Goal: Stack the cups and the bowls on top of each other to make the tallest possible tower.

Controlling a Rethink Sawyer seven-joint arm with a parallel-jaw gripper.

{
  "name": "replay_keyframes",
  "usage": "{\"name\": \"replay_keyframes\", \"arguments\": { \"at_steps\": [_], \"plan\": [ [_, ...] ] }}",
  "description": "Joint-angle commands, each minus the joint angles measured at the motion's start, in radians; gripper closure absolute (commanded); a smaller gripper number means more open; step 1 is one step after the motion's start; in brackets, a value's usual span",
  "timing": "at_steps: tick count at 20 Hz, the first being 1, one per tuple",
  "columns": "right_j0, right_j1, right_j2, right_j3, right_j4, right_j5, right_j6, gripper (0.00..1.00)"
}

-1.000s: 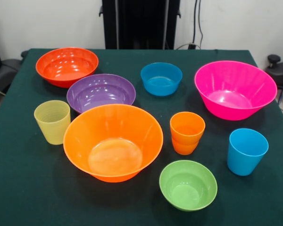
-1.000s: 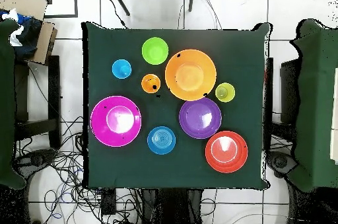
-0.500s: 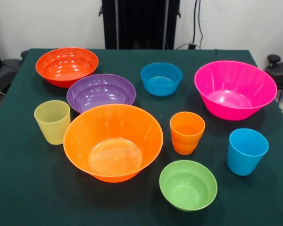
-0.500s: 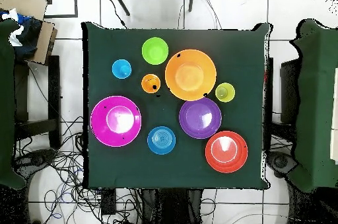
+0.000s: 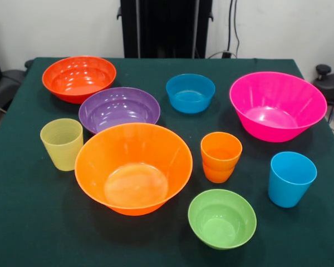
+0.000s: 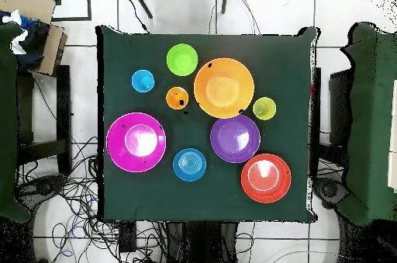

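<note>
Every vessel stands apart and upright on the green table [image 5: 22, 222]; there is no tower. The large orange bowl [image 5: 133, 167] [image 6: 223, 88] is front centre. The purple bowl [image 5: 119, 108] [image 6: 235, 138] touches it behind, and the red-orange bowl [image 5: 79, 78] [image 6: 266, 178] is far left. The blue bowl [image 5: 190, 93] [image 6: 189, 164] is far centre. The hot pink bowl [image 5: 277, 105] [image 6: 136, 142] is right. The lime green bowl [image 5: 221, 218] [image 6: 181, 60] is nearest. The ribbed cup [image 5: 62, 143] [image 6: 264, 109], orange cup [image 5: 221, 157] [image 6: 177, 98] and sky blue cup [image 5: 290, 179] [image 6: 143, 81] stand singly. The ribbed cup is the yellow one. The gripper is out of view.
The robot's black pedestal [image 5: 166, 28] stands behind the table's far edge. In the overhead view, a cardboard box [image 6: 35, 19] and other green-covered furniture [image 6: 372, 120] flank the table, and cables lie on the floor near the base.
</note>
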Motion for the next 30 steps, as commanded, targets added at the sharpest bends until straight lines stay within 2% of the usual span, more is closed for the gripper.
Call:
{"name": "replay_keyframes", "arguments": {
  "at_steps": [1, 11, 19, 25, 30],
  "plan": [
    [-0.01, 0.0, 0.132, 0.08, -0.067, 0.002, 0.171, 1.0],
    [-0.019, 0.009, 0.128, 0.064, -0.082, 0.027, 0.159, 1.0],
    [-0.04, 0.013, 0.127, 0.021, -0.127, 0.142, 0.088, 1.0],
    [-0.057, -0.028, 0.198, 0.078, -0.136, 0.098, -0.007, 1.0],
    [-0.061, -0.048, 0.217, 0.091, -0.167, 0.095, -0.012, 1.0]
  ]
}}
